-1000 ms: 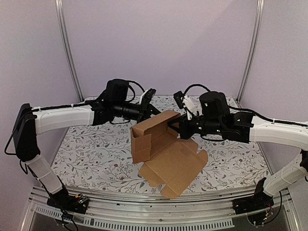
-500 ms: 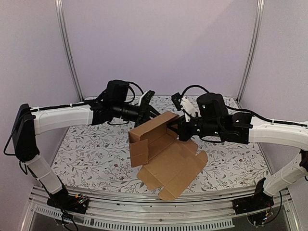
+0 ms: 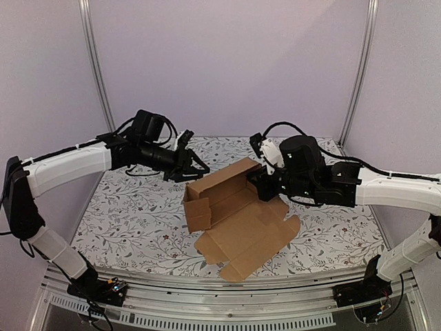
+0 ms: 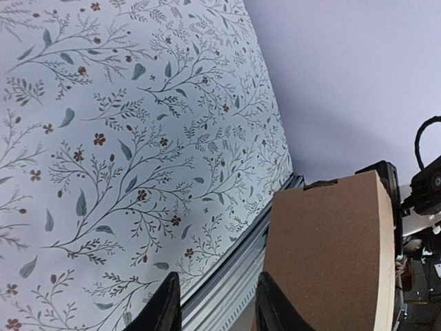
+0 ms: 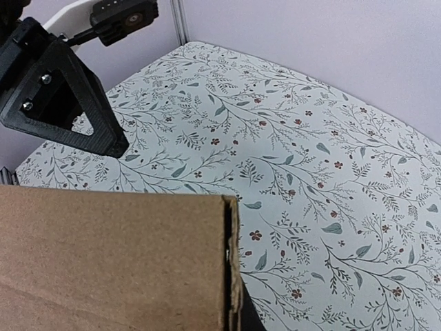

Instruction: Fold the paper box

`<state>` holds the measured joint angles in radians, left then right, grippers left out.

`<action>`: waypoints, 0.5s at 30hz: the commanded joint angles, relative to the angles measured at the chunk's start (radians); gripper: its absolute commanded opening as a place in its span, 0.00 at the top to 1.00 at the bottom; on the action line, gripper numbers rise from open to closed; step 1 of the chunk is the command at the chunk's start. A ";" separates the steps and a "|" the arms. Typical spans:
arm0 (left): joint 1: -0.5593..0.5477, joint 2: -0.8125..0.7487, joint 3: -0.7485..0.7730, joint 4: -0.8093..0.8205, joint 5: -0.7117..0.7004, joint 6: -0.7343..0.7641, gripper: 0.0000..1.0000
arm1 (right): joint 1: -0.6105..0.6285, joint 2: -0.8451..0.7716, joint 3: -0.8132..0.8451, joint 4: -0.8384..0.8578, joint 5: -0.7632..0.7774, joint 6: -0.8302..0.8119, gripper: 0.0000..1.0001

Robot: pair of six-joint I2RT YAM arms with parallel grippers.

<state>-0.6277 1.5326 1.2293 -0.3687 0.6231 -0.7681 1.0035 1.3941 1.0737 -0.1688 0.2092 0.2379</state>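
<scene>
The plain brown corrugated cardboard box [image 3: 234, 217], half folded, lies at frame centre on the floral-patterned desk [image 3: 124, 214]. The right gripper [image 3: 256, 181] is clamped on its raised wall; the left gripper [image 3: 195, 167], left of it, is parted and empty.

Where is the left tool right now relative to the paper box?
In the top view the left tool is open, just off the far-left corner of the paper box, gripping nothing.
</scene>
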 commanded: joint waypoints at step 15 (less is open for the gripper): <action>-0.091 -0.193 -0.133 -0.193 -0.310 0.093 0.63 | -0.046 0.142 0.078 -0.108 0.348 0.149 1.00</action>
<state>-0.6674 1.3514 1.1297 -0.5880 0.3565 -0.6918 0.9752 1.4986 1.1061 -0.2485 0.5083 0.3157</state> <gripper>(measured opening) 0.370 0.023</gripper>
